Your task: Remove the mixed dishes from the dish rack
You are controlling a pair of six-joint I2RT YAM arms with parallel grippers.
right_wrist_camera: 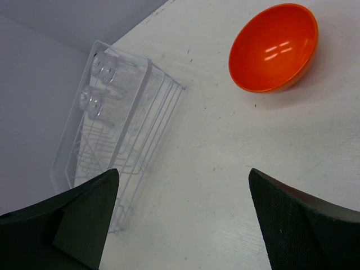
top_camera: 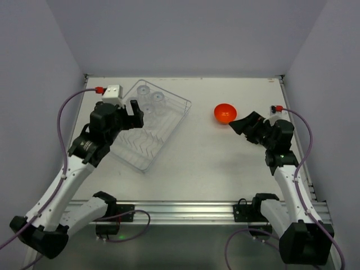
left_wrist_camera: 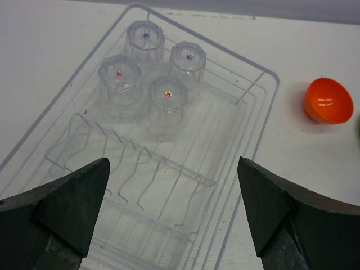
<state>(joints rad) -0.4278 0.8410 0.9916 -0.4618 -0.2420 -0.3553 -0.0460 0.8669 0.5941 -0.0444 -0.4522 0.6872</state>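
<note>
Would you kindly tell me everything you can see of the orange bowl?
The orange bowl is small, round and glossy, plastic by its look, plain orange inside and out. It stands mouth up and empty on the white table, outside the dish rack and to its right, just beyond the open right gripper. Only the table touches it.

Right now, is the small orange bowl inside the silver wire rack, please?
Out: the orange bowl sits on the white table, apart from the rack.

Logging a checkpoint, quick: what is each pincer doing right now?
Left pincer: open, holding nothing.
Right pincer: open, holding nothing.
</note>
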